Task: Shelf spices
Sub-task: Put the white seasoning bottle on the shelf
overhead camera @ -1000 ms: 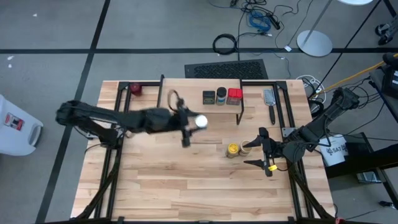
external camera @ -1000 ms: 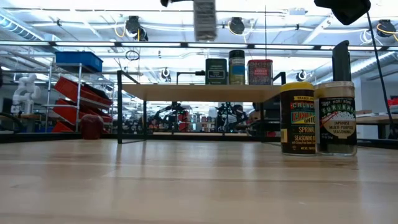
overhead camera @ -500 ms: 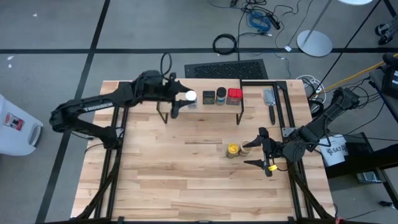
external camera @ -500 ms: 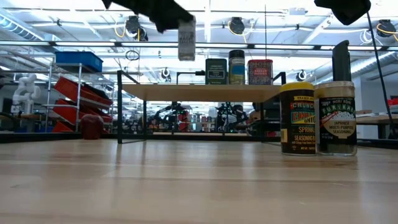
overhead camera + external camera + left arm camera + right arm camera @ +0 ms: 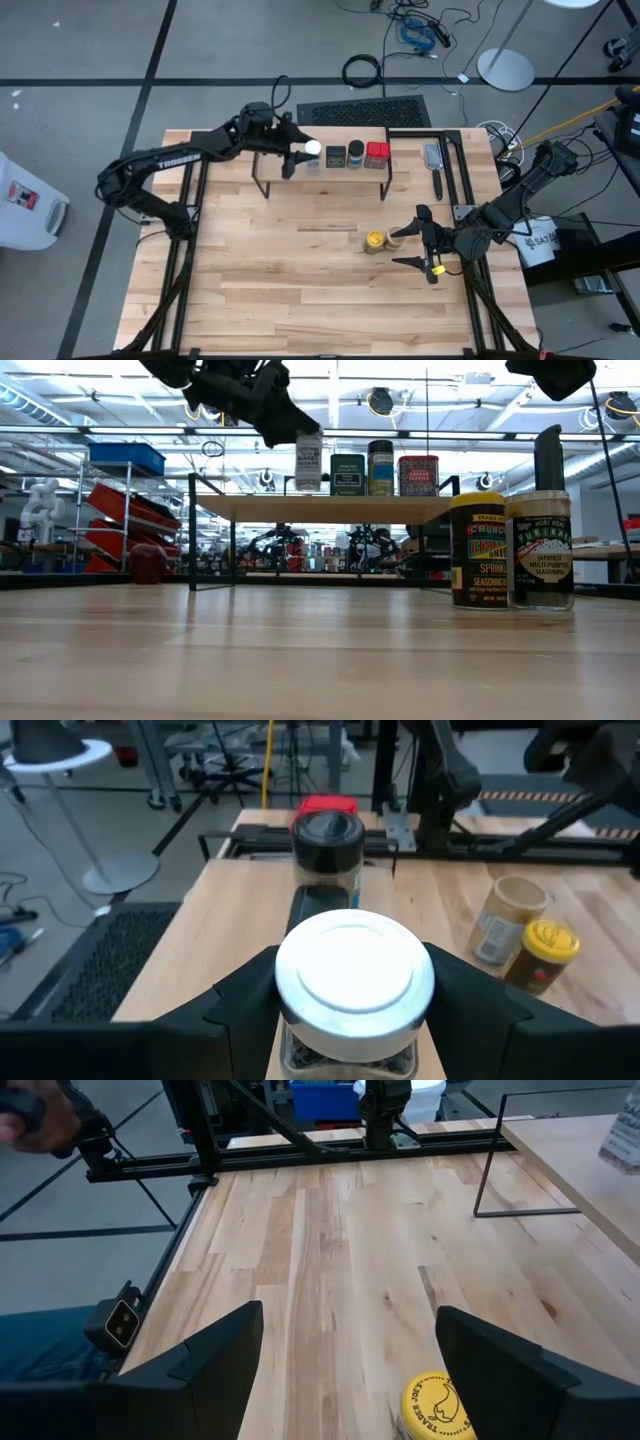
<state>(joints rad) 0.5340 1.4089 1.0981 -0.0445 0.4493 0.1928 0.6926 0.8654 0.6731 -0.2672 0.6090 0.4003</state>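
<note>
- I see my left gripper [image 5: 298, 152] closed around the white-capped jar [image 5: 312, 148], holding it over the shelf [image 5: 320, 508], just beside the dark square tin [image 5: 335, 155].
- From table level, the jar's base sits at or just above the plank; I cannot tell if it touches.
- Along the shelf the dark tin, dark-lidded jar [image 5: 355, 154] and red square tin [image 5: 377, 153] stand in a row, leaving bare plank only on the jar's other side.
- My right gripper [image 5: 414, 247] waits with its fingers spread wide and nothing in them, near the yellow-topped jar [image 5: 374, 240] and tan-topped jar [image 5: 399, 235] on the table [image 5: 280, 280].
- A small dark-red round object [image 5: 218, 143] sits at a far table corner.
</note>
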